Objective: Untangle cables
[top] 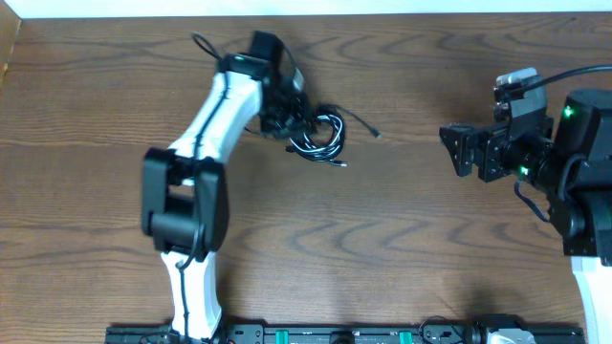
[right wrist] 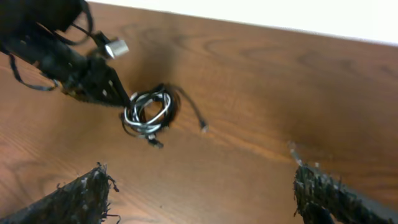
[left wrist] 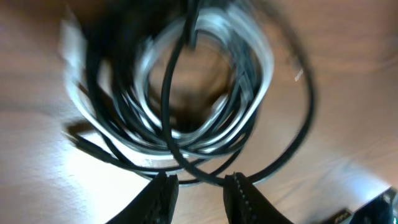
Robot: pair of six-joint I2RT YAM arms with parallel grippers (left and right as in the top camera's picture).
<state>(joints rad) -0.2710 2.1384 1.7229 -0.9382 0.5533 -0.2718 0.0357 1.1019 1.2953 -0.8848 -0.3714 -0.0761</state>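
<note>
Left gripper (left wrist: 200,186) stands narrowly parted at the cables (top: 320,134), gripping nothing; right gripper (right wrist: 202,186) hangs wide open. We judge them wholly tangled, nothing separated.

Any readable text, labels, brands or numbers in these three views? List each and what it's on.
No text can be read in any view.
On the cables: no print visible; the left wrist view is motion-blurred.
On the right arm's housing: green lights only, no legible lettering.
On the rail at the table's near edge: marks too small to read.
</note>
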